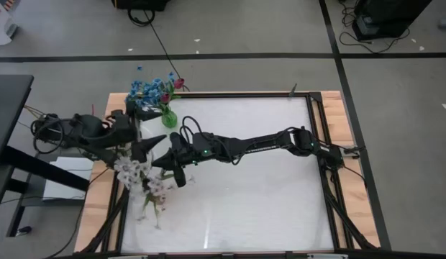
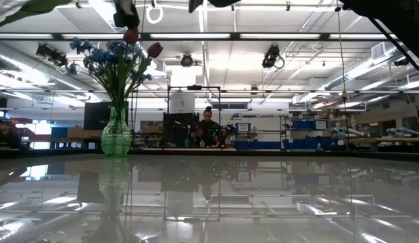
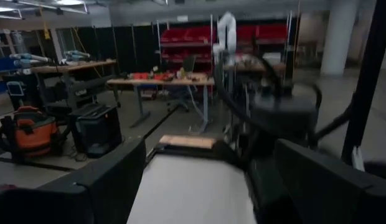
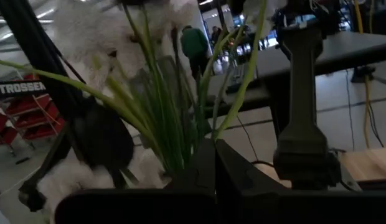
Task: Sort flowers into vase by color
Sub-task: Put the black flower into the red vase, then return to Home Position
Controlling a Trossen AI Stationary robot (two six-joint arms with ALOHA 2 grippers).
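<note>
While your right end effector [image 1: 163,160] is clenched on a bunch of green stems [image 4: 157,118], you can see in the right wrist view how the stalks fan upward from between its closed fingers toward the white blossom sprays [image 4: 87,31]. Seen from above, that end effector sits at about nine o'clock from the desk's centre, close to the left edge of the desk [image 1: 266,208]. White flowers [image 1: 140,178] trail from it toward seven o'clock, their blossoms spread over the desk's left border.

Your left end effector [image 1: 152,144] is released, fingers spread wide, and hangs just beside the right one on its ten o'clock side, tip nearly meeting tip.

At roughly eleven o'clock on the desk stands the green glass vase [image 1: 168,117], upright near the far left corner. It holds blue blossom clusters [image 1: 145,90] and pink-red tulip buds [image 1: 179,83]; the low view shows those stems rising from its neck and fanning out.

Far across the room, a person [image 2: 208,128] stands behind a workbench.
</note>
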